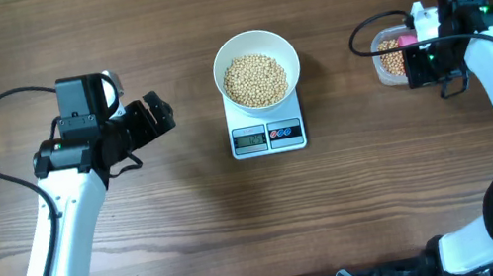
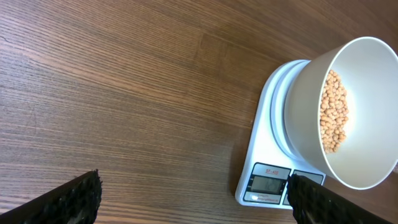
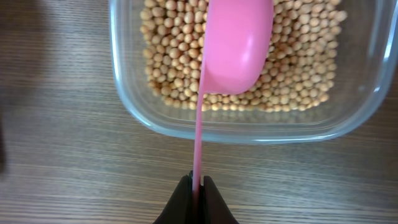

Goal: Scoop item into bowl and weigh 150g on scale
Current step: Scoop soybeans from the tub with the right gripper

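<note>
- The white bowl (image 1: 253, 43) stands on the scale (image 1: 265, 125) in the upper middle of the overhead view, and it covers most of the platform.
- A heap of pale beans (image 1: 255, 79) lies in the bottom of the bowl.
- The scale's display and two buttons face the lower edge of the frame; the reading is too small to make out.
- The left pincer (image 1: 162, 113) sits at middle left of the overhead view, well apart from the scale. Its fingers are spread wide with nothing between them.
- In the left wrist view, the bowl and scale fill the right side.
- The right pincer (image 3: 197, 183) is clamped on the thin handle of a pink scoop (image 3: 236, 43).
- The head of the scoop lies over more beans in a clear plastic tub (image 3: 249, 132) at the upper right of the overhead view.
- The wooden bench (image 1: 191, 227) carries the scale and the tub.
</note>
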Controlling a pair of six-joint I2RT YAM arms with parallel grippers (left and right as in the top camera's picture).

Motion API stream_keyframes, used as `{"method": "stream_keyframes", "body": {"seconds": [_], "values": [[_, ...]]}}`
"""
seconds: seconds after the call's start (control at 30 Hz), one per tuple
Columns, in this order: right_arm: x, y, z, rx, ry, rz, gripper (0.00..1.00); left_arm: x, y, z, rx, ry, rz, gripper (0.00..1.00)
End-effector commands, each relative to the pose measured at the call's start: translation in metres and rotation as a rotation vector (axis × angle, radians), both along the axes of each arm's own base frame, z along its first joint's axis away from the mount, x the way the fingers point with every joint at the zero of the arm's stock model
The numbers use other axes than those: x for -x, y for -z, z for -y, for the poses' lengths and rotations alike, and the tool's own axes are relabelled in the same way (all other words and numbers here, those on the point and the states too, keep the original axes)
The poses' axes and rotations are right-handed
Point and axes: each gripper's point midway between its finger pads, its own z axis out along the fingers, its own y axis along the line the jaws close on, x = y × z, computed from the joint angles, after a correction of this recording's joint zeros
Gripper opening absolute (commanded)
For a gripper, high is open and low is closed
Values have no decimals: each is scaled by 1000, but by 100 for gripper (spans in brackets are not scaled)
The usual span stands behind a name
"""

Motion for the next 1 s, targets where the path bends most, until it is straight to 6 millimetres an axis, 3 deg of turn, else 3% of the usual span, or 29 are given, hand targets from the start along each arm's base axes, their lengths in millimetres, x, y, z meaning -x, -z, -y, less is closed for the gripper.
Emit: {"method": "stream_keyframes", "body": {"seconds": [0.0, 0.5, 0.83, 0.97], "values": [[-1, 3, -15, -84, 28, -14, 4, -5, -5, -1, -11, 4, 18, 100], [-2, -2, -28, -240, 35, 5, 4, -5, -5, -1, -11, 4, 18, 100], [7, -4, 5, -322, 189, -1, 4, -5, -5, -1, -11, 4, 18, 100], [6, -9, 2, -396, 189, 16, 4, -5, -5, -1, -11, 4, 18, 100]]}}
